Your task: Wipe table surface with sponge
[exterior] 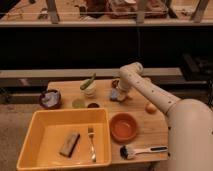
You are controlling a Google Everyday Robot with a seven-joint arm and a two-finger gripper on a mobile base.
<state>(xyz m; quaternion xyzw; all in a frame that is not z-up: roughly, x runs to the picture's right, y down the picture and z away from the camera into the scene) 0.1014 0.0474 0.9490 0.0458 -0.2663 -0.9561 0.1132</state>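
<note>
White arm and gripper (120, 95) over light-brown table surface (150, 127). Blue-grey sponge (114, 95) at the jaws. Below them: orange bowl (123, 127); yellow tub (35, 155) holding brown-tan block (69, 143).

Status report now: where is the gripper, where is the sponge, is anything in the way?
Gripper down at sponge, far middle of table surface. Small dark dish and orange bowl close by.

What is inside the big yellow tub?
The yellow tub holds a brown-tan block and a fork; anything beneath them is covered. The gripper is at the sponge, across the table.
</note>
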